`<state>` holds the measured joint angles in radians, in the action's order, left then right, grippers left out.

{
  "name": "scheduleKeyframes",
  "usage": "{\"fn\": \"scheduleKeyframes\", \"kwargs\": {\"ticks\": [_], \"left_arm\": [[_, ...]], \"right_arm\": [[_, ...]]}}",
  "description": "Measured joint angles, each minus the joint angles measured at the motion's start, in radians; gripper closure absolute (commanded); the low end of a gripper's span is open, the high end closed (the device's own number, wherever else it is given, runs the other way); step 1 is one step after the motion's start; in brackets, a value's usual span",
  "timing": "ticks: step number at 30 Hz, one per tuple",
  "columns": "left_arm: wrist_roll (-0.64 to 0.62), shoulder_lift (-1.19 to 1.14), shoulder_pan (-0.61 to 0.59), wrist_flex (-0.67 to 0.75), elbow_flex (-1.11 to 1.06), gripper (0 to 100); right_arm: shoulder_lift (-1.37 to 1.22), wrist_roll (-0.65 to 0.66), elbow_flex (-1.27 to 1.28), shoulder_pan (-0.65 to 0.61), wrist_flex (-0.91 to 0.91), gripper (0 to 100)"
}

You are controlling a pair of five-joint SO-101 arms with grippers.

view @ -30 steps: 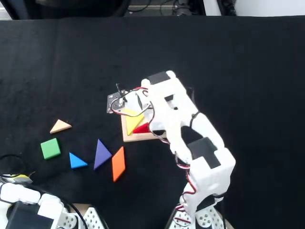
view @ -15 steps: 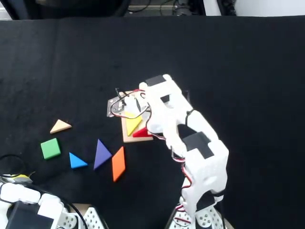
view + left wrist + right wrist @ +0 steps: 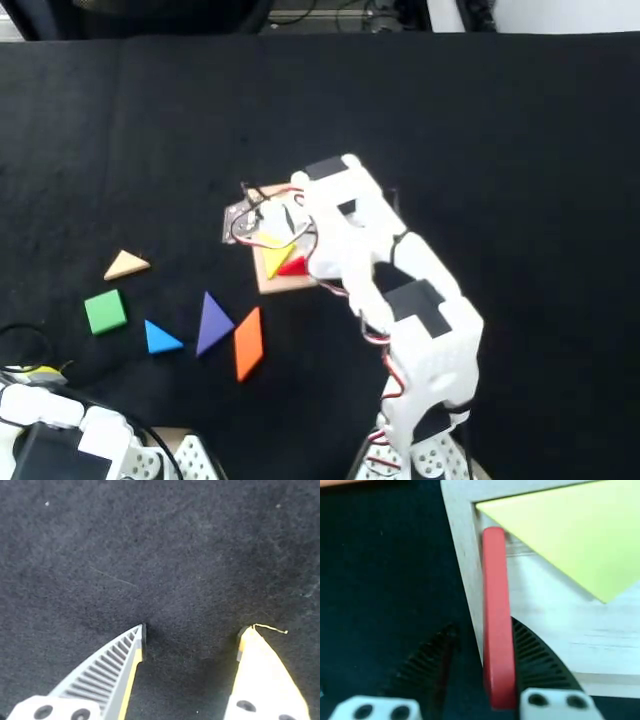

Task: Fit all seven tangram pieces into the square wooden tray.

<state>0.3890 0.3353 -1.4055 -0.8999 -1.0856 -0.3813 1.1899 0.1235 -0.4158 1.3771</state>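
Right wrist view: red piece (image 3: pixel 497 620) edge-on along tray wall (image 3: pixel 461 555)

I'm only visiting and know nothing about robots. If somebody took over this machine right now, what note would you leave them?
Left gripper: open, holding nothing, over the black cloth.
Right gripper: open, astride the wall of the tray. The red piece stands on edge just inside that wall, against one finger.
Done: the yellow triangle lies flat in the tray.
Left: lay the red piece flat, then bring in five loose pieces from the cloth: tan triangle, green square, blue triangle, purple triangle, orange parallelogram.
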Motion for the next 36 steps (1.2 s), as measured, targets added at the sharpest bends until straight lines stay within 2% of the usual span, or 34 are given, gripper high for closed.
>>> {"fn": "scheduleKeyframes", "kwargs": {"ticks": [18,33,36], "left_arm": [[0.000,0.000,0.000,0.000,0.000,70],[0.000,0.000,0.000,0.000,0.000,70],[0.000,0.000,0.000,0.000,0.000,70]], "right_arm": [[0.003,-0.009,-0.114,-0.058,-0.002,82.8],[0.003,-0.009,-0.411,-0.038,0.169,83.3],[0.003,-0.009,-0.462,0.012,0.178,91.4]]}}
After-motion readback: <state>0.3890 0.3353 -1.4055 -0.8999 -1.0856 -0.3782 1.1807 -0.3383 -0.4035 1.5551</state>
